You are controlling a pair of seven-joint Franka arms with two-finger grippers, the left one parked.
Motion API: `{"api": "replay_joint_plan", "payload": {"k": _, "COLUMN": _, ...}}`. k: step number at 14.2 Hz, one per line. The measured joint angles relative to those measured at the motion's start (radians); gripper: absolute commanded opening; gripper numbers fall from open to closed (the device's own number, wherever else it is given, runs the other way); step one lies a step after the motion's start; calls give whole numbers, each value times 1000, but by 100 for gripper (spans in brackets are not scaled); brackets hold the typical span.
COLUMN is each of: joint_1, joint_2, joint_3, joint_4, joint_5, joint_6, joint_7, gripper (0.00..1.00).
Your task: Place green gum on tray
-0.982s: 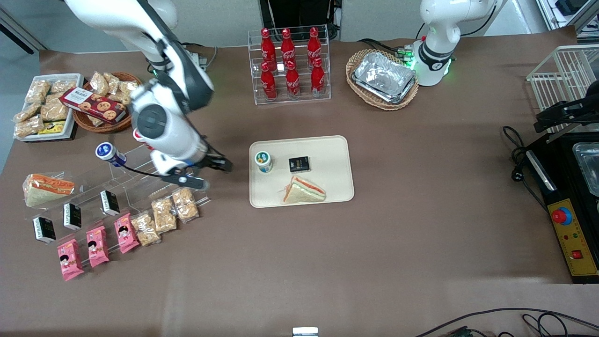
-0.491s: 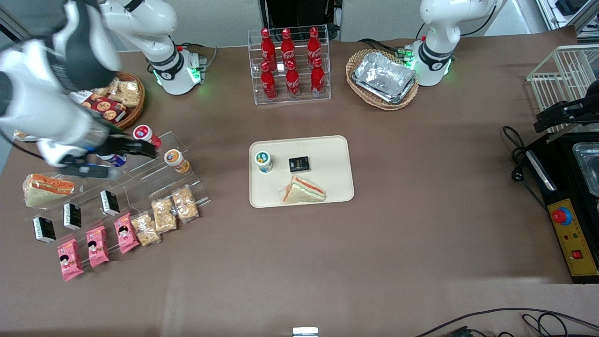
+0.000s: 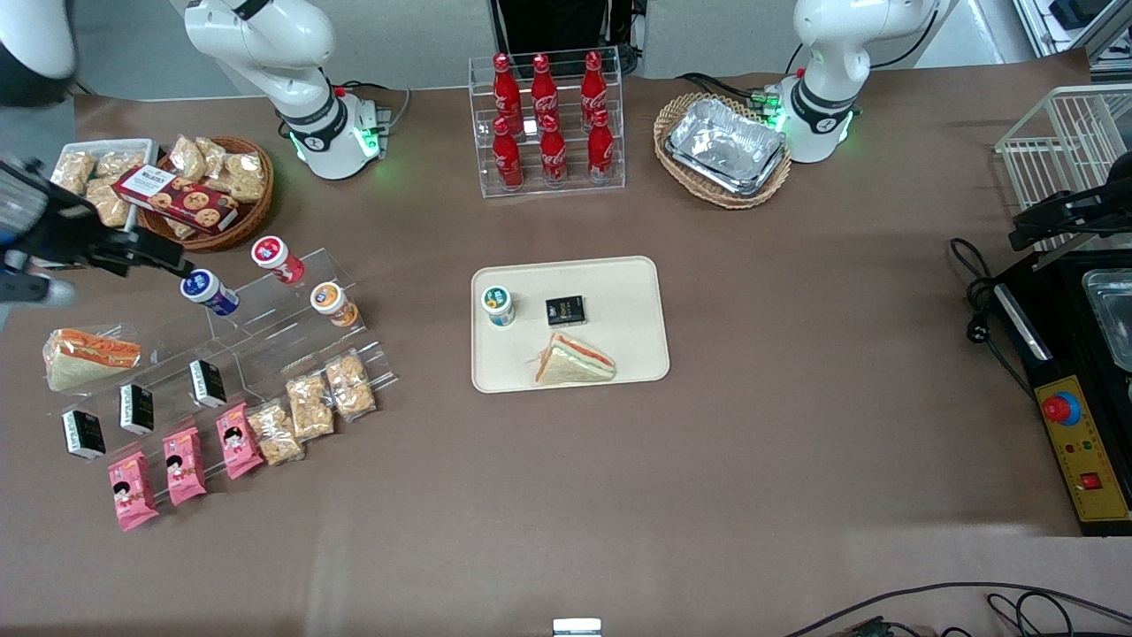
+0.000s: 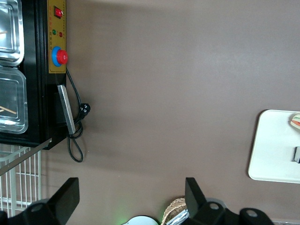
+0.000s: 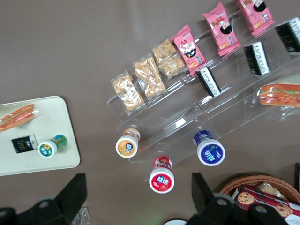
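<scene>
My gripper (image 3: 146,255) hangs at the working arm's end of the table, just beside the snack basket (image 3: 208,190) and well apart from the tray (image 3: 619,354). My fingers (image 5: 75,192) are spread wide and hold nothing. The green gum (image 3: 498,305) stands upright on the tray, at the edge toward my end, with a small black packet (image 3: 565,310) beside it and a sandwich (image 3: 573,361) nearer the front camera. Only the front view shows my arm stretched out high and sideways. My wrist camera looks straight down. It shows the lids of the blue bottle (image 5: 210,151), the red bottle (image 5: 161,180) and the orange bottle (image 5: 127,146) on the clear stand (image 5: 187,126) - and the green gum on the tray too.
</scene>
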State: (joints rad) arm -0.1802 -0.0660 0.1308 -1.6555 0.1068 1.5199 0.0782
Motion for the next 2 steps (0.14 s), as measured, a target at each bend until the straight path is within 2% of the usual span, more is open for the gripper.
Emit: {"api": "replay_joint_plan", "payload": {"k": 2, "joint_1": -1, "joint_2": 0, "joint_3": -12, "joint_4": 56, "joint_5": -3, "joint_6": -29, "joint_7": 0, "gripper": 100}}
